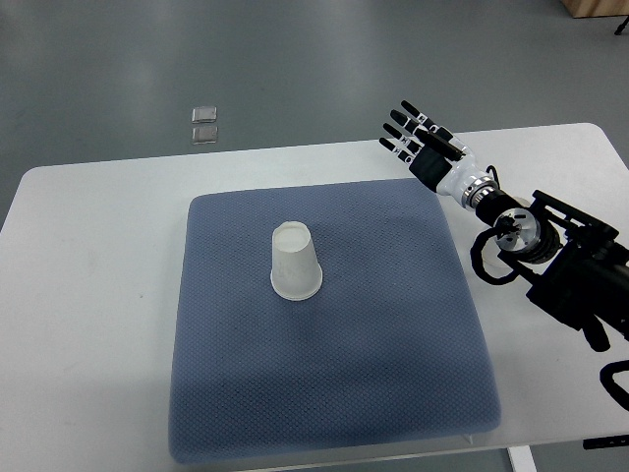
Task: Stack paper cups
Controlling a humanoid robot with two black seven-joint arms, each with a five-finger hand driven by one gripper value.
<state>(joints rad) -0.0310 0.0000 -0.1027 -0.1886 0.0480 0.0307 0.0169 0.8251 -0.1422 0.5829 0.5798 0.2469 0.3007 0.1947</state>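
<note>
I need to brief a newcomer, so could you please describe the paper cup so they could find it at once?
On the white table lies a blue-grey mat. Near the mat's middle stands the paper cup, white, upside down with its wide rim on the mat, the only thing on it.

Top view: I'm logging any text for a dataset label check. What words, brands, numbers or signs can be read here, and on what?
None can be read.
The paper cup is plain white, no print visible.
The blue mat and the white table carry no markings.
The right hand and its arm show no legible label.
The two small clear squares on the floor are too small to tell.
</note>
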